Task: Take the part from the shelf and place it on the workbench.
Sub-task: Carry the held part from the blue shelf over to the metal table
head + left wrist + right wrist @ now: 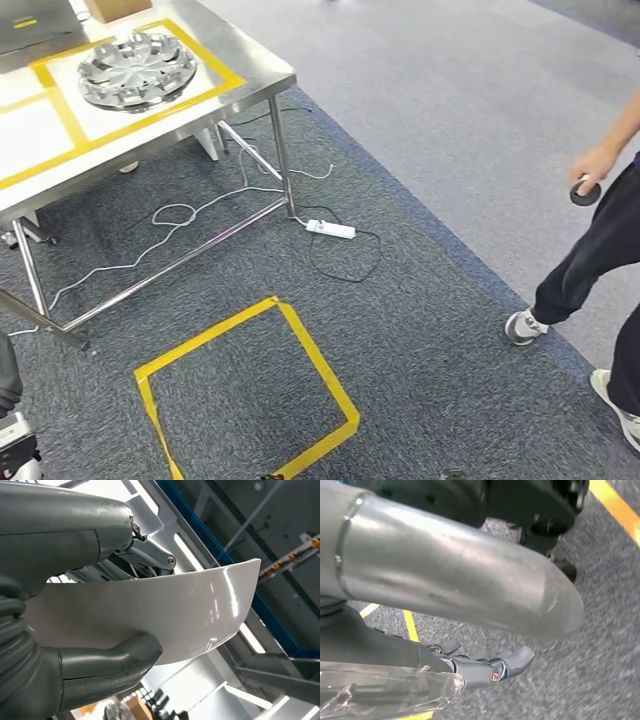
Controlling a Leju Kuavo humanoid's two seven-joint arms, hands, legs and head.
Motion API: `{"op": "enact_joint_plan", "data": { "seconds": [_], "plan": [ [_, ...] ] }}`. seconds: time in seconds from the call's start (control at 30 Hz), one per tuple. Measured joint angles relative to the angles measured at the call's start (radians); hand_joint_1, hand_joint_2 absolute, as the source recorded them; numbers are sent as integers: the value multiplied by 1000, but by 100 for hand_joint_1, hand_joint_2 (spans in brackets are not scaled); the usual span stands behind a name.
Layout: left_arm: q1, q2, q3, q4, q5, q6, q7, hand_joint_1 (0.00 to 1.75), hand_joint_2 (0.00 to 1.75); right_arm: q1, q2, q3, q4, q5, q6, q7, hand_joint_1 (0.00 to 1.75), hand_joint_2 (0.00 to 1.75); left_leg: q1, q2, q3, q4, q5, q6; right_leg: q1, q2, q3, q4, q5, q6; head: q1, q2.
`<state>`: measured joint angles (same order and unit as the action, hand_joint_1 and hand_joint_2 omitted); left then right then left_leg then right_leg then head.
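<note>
Currently the left hand (75, 630) grips a glossy white curved part (181, 615), thumb beneath and fingers above. The right hand (486, 667) hangs empty, fingers loosely extended. Delivery remains: the steel desk (256, 85) stands at ten o'clock.

Left hand (94, 605): thick grey thumb (109, 667) below and darker fingers (149, 555) above, clamped on a glossy white curved part (196, 610) held between them; camera looks upward past it.

Right hand (471, 667): dark fingers (512, 660) stretched out nearly straight and close together, nothing visibly held, hanging low above the floor (606, 645).
</note>
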<state>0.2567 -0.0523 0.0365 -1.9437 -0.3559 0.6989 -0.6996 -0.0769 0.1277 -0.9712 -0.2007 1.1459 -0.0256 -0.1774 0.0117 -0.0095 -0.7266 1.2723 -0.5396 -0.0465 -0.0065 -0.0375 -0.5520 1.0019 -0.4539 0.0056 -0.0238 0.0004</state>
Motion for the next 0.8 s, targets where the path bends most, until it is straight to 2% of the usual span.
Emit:
{"op": "enact_joint_plan", "data": {
  "seconds": [0.03, 0.07, 0.13, 0.2, 0.27, 0.3, 0.33, 0.37, 0.43, 0.47, 0.5, 0.53, 0.57, 0.6, 0.63, 0.67, 0.7, 0.77, 0.8],
  "plan": [
    [-4, 4, 0, 2, 0, 0, 0, 175, 175, -3, 3, 0, 0, -1, 2, -1, 0, 0, 1, 4, 16, -29, 25, -1, -1, -14, 1, 0, -1, 1, 0, 0],
    [-8, 8, 0, 3, 0, 0, 0, 175, 175, -8, 6, -1, 0, -1, 3, -2, 0, 0, 2, 14, 48, -89, 60, -2, -1, -26, 4, 0, -3, 4, 0, 0],
    [-19, 15, -1, 4, -2, 0, 0, 175, 175, -15, 12, -3, 0, -2, 7, -2, 0, 0, -1, 58, 119, -221, 112, 2, 3, -48, 7, 3, -10, 12, -2, 0],
    [-28, 21, -2, 4, -3, 0, 0, 175, 175, -21, 16, -5, 0, -2, 9, -3, 0, 0, -5, 80, 147, -279, 120, 16, 11, -68, 11, 5, -17, 23, -2, 0],
    [-30, 27, -2, 4, -3, 1, 0, 175, 175, -28, 20, -6, 0, -3, 10, -5, 0, 0, -7, 55, 145, -283, 119, 32, 13, -92, 21, 2, -22, 32, -1, 0],
    [-29, 30, -2, 4, -3, 1, 0, 175, 175, -31, 22, -6, 0, -3, 11, -6, 0, 0, -6, 43, 145, -284, 120, 38, 11, -93, 25, 5, -28, 37, 0, 0],
    [-29, 33, -2, 4, -3, 1, 1, 175, 175, -34, 23, -6, 0, -3, 12, -7, 0, 0, -4, 32, 146, -285, 121, 44, 9, -78, 18, 26, -44, 42, 2, 0],
    [-30, 36, -1, 4, -3, 1, 2, 175, 175, -37, 25, -6, 0, -3, 12, -8, 0, 0, -1, 21, 147, -286, 123, 49, 7, -53, -1, 71, -71, 46, 4, 0],
    [-30, 39, -1, 4, -4, 0, 4, 175, 175, -36, 29, -6, 0, -2, 12, -7, 0, 0, 1, -2, 145, -286, 125, 56, 5, 6, -70, 211, -133, 50, 8, 0],
    [-29, 40, -1, 4, -5, 0, 5, 175, 175, -33, 30, -7, 0, -1, 11, -6, 0, 0, 0, -16, 145, -285, 125, 57, 4, 21, -103, 270, -150, 50, 8, 0],
    [-28, 41, -1, 4, -6, 0, 5, 175, 175, -30, 31, -7, 0, 0, 10, -4, 0, 0, 0, -31, 145, -285, 125, 57, 4, 29, -121, 297, -147, 49, 8, 0],
    [-27, 41, -1, 4, -8, 0, 5, 175, 175, -27, 32, -7, 0, 2, 9, -2, 0, 0, -1, -45, 146, -285, 125, 57, 4, 36, -122, 284, -124, 46, 8, 0],
    [-25, 41, -1, 4, -9, 1, 5, 175, 175, -25, 32, -7, 0, 2, 7, -1, 0, 0, -1, -60, 147, -285, 125, 57, 4, 45, -104, 231, -86, 43, 8, 0],
    [-25, 42, -1, 4, -10, 1, 5, 175, 175, -24, 32, -7, 0, 3, 6, 0, 0, 0, 0, -73, 148, -284, 125, 55, 3, 66, -76, 160, -46, 40, 9, 0],
    [-24, 42, -1, 4, -11, 1, 6, 175, 175, -23, 33, -7, 1, 3, 4, 1, 0, 0, -1, -86, 148, -282, 124, 52, 0, 89, -49, 90, -19, 37, 8, 0],
    [-24, 43, -1, 4, -12, 1, 7, 175, 175, -24, 33, -7, 1, 3, 4, 1, 0, 0, -2, -96, 146, -282, 123, 48, -1, 108, -27, 42, -4, 35, 8, 0],
    [-23, 44, -1, 4, -12, 1, 8, 175, 175, -24, 33, -7, 1, 2, 2, 2, 0, 0, -1, -106, 143, -282, 124, 42, -2, 119, -16, 19, -2, 33, 7, 0],
    [-18, 46, -1, 4, -12, 1, 9, 175, 175, -24, 34, -7, 1, 2, 0, 2, 0, 0, 2, -123, 137, -285, 129, 28, 0, 105, -10, 14, -2, 25, 7, 0],
    [-16, 47, -2, 4, -12, 1, 9, 175, 175, -25, 34, -7, 1, 2, -1, 1, 0, 0, 2, -110, 133, -281, 126, 22, 0, 95, -9, 11, 1, 18, 6, 0]
  ]
}}
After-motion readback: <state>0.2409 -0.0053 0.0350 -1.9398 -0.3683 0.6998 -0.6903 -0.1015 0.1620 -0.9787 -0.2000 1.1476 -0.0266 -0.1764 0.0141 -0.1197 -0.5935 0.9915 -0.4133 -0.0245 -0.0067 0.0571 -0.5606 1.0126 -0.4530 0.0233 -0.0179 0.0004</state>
